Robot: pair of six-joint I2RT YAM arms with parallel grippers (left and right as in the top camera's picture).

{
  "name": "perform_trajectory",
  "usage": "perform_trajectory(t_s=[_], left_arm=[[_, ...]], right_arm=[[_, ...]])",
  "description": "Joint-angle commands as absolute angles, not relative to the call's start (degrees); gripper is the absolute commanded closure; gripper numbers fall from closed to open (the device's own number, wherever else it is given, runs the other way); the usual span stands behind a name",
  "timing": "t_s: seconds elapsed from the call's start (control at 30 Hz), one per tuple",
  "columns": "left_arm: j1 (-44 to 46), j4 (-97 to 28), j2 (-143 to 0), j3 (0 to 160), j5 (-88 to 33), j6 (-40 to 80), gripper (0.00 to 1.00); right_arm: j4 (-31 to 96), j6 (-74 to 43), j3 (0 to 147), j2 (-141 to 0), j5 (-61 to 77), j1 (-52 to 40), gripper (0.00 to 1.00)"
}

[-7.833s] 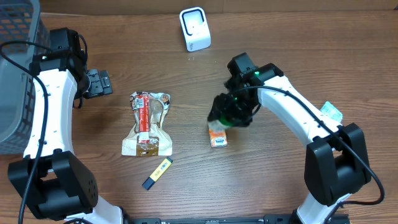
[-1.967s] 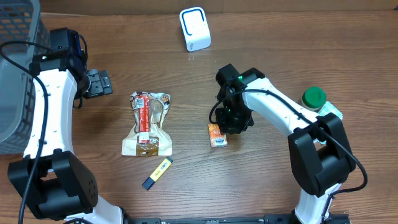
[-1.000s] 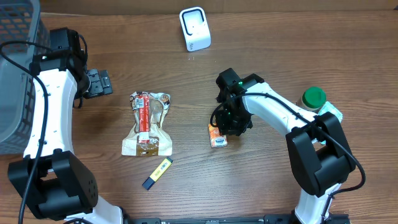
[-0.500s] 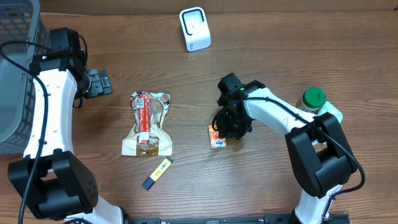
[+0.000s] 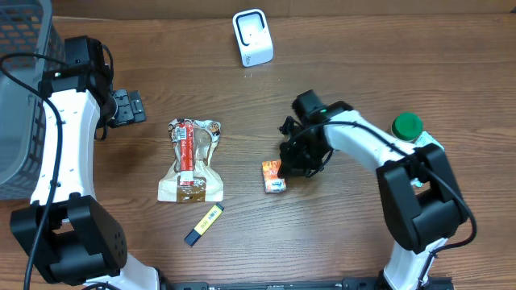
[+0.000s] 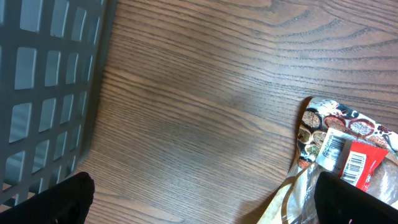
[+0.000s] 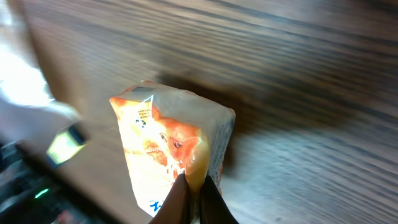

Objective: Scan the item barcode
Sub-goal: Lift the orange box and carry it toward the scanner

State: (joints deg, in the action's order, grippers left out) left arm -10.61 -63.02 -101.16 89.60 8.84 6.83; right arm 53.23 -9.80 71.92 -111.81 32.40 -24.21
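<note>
One each: scanner (image 5: pixel 252 36), soft packet, snack bag (image 5: pixel 192 159), marker (image 5: pixel 203 225), bottle (image 5: pixel 407 126), basket (image 5: pixel 32 24).

The white left arm (image 5: pixel 60 137) stretches along the left edge of the wooden table (image 5: pixel 387 48), its black left gripper (image 5: pixel 129 107) spread wide. The white right arm (image 5: pixel 363 143) bends toward the table's middle, its black right gripper (image 7: pixel 189 190) pinched tight on the seam of a small orange soft packet.

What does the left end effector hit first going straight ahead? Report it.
The left end effector would probably meet bare table first, between grey basket and snack bag; depth unclear.
</note>
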Motion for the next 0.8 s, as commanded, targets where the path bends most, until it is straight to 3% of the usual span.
perform_trajectory(t_s=[0.0,0.4,0.77], left_arm=[[-10.44,-62.98,-101.16,89.73,8.73,5.78,0.0],[-10.44,-62.98,-101.16,89.73,8.73,5.78,0.0],[-10.44,-62.98,-101.16,89.73,8.73,5.78,0.0]], right_arm=[[53.89,-2.44,72.49,-107.39,47.37,-20.32,0.96],[63.4,23.03,72.44,-106.28,79.5,-12.51,0.96],[64.79,27.11,72.44,-106.28,89.95,-9.54,0.96]])
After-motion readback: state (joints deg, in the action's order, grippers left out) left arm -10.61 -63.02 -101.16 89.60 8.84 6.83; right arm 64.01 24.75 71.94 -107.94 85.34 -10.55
